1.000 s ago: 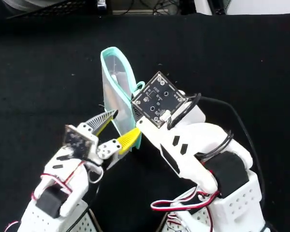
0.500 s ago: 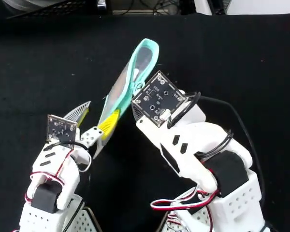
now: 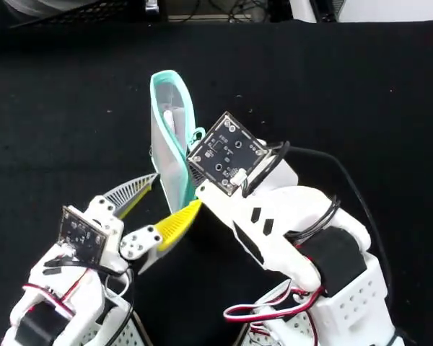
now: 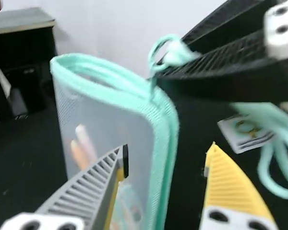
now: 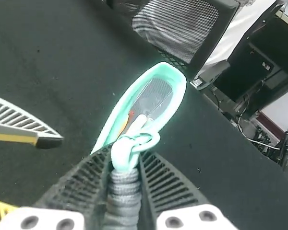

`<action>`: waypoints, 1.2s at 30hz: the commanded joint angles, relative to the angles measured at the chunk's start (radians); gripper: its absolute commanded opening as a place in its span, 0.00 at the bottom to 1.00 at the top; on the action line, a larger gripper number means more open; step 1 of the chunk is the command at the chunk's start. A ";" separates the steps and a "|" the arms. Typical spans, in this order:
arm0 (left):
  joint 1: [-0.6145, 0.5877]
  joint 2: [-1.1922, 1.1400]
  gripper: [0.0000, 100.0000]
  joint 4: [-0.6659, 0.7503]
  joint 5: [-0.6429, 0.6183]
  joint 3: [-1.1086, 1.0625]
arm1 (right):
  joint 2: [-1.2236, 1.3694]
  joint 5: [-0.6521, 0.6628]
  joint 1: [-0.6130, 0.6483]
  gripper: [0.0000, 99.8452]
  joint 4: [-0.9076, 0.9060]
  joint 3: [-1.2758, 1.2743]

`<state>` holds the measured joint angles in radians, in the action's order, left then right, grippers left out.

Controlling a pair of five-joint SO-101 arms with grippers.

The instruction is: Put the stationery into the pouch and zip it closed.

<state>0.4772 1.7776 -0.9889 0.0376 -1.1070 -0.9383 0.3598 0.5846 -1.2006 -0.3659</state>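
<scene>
The mint mesh pouch (image 3: 169, 137) stands on edge over the black bench (image 3: 332, 94), and pens (image 4: 81, 143) show through its side. The right tool (image 5: 127, 152) is pressed together on the pouch's zipper cord (image 5: 134, 140). The left tool (image 3: 177, 189) is spread wide, with its grey and yellow fingers either side of the pouch's near end.

Pale see-through mesh pouch (image 3: 169, 137), edged mint green, pull loop (image 5: 134, 140) mint too. The left claw (image 3: 177, 189) has one grey ribbed finger, one yellow; the right claw (image 5: 126, 153) is ribbed black, the surface (image 3: 58, 108) black.
</scene>
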 commanded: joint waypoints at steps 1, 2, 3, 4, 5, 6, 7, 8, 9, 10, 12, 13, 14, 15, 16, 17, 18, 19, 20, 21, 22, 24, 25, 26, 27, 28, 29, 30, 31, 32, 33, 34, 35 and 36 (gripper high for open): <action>0.019 -0.031 0.28 0.160 0.011 -0.044 | -0.025 -0.011 0.014 0.01 0.005 0.010; 0.018 -0.048 0.27 0.209 0.011 -0.076 | -0.025 -0.011 0.014 0.01 0.003 0.010; 0.005 -0.069 0.27 0.256 0.011 -0.104 | -0.027 -0.011 0.014 0.01 0.002 0.007; -0.016 -0.098 0.27 0.301 0.008 -0.120 | -0.027 -0.009 0.014 0.01 0.002 0.005; -0.038 -0.129 0.27 0.342 0.008 -0.133 | -0.027 -0.009 0.014 0.01 -0.002 0.004; -0.062 -0.161 0.27 0.371 0.008 -0.137 | -0.027 -0.008 0.014 0.01 -0.009 0.005; -0.085 -0.195 0.27 0.393 0.008 -0.137 | -0.027 -0.008 0.014 0.01 -0.014 0.010; -0.104 -0.229 0.27 0.405 0.006 -0.134 | -0.028 -0.008 0.014 0.01 -0.015 0.010; -0.117 -0.253 0.27 0.413 0.009 -0.133 | -0.030 -0.008 0.014 0.01 -0.017 0.010; -0.124 -0.276 0.27 0.417 0.011 -0.131 | -0.030 -0.008 0.014 0.01 -0.017 0.008; -0.137 -0.293 0.27 0.394 0.012 -0.111 | -0.030 -0.009 0.014 0.01 -0.018 0.004; -0.137 -0.292 0.27 0.374 0.012 -0.101 | -0.028 -0.009 0.014 0.01 -0.018 0.004; -0.137 -0.290 0.27 0.351 0.012 -0.087 | -0.028 -0.009 0.014 0.01 -0.018 0.004; -0.136 -0.282 0.27 0.324 0.012 -0.071 | -0.028 -0.011 0.014 0.01 -0.018 0.004; -0.130 -0.269 0.25 0.298 0.012 -0.058 | -0.028 -0.011 0.014 0.01 -0.018 0.004; -0.128 -0.253 0.22 0.278 0.012 -0.047 | -0.027 -0.011 0.014 0.01 -0.018 0.004; -0.128 -0.232 0.19 0.262 0.012 -0.038 | -0.027 -0.011 0.014 0.01 -0.018 0.002; -0.128 -0.207 0.15 0.252 0.008 -0.030 | -0.027 -0.011 0.014 0.01 -0.020 -0.004; -0.128 -0.178 0.12 0.244 0.006 -0.024 | -0.030 -0.011 0.014 0.01 -0.017 -0.015; -0.128 -0.147 0.09 0.235 0.006 -0.019 | -0.030 -0.011 0.014 0.01 -0.015 -0.027; -0.128 -0.117 0.06 0.232 0.008 -0.019 | -0.030 -0.011 0.014 0.01 -0.014 -0.041; -0.128 -0.064 0.06 0.224 0.009 -0.021 | -0.030 -0.011 0.014 0.01 -0.011 -0.062; -0.128 -0.041 0.08 0.224 0.009 -0.028 | -0.030 -0.011 0.014 0.01 -0.011 -0.067; -0.128 -0.029 0.11 0.222 0.006 -0.035 | -0.030 -0.011 0.014 0.01 -0.011 -0.068; -0.130 -0.026 0.13 0.222 0.006 -0.044 | -0.030 -0.011 0.014 0.01 -0.011 -0.068; -0.130 -0.026 0.15 0.222 0.005 -0.048 | -0.031 -0.011 0.014 0.01 -0.011 -0.067; -0.130 -0.026 0.17 0.224 0.005 -0.056 | -0.031 -0.011 0.014 0.01 -0.011 -0.067; -0.130 -0.026 0.18 0.224 0.005 -0.058 | -0.031 -0.011 0.014 0.01 -0.011 -0.067; -0.130 -0.026 0.18 0.224 0.005 -0.064 | -0.031 -0.011 0.014 0.01 -0.011 -0.067; -0.130 -0.026 0.17 0.224 0.005 -0.068 | -0.031 -0.011 0.014 0.01 -0.011 -0.067; -0.130 -0.026 0.16 0.224 0.005 -0.068 | -0.031 -0.011 0.014 0.01 -0.011 -0.067; -0.130 -0.026 0.16 0.226 0.006 -0.070 | -0.031 -0.011 0.014 0.01 -0.011 -0.067; -0.130 -0.026 0.16 0.229 0.006 -0.070 | -0.031 -0.011 0.014 0.01 -0.011 -0.067; -0.128 -0.026 0.16 0.232 0.006 -0.070 | -0.031 -0.011 0.014 0.01 -0.011 -0.067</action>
<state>0.3560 1.7499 -0.7664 0.0376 -1.1884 -0.9567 0.3583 0.5861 -1.2190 -0.4365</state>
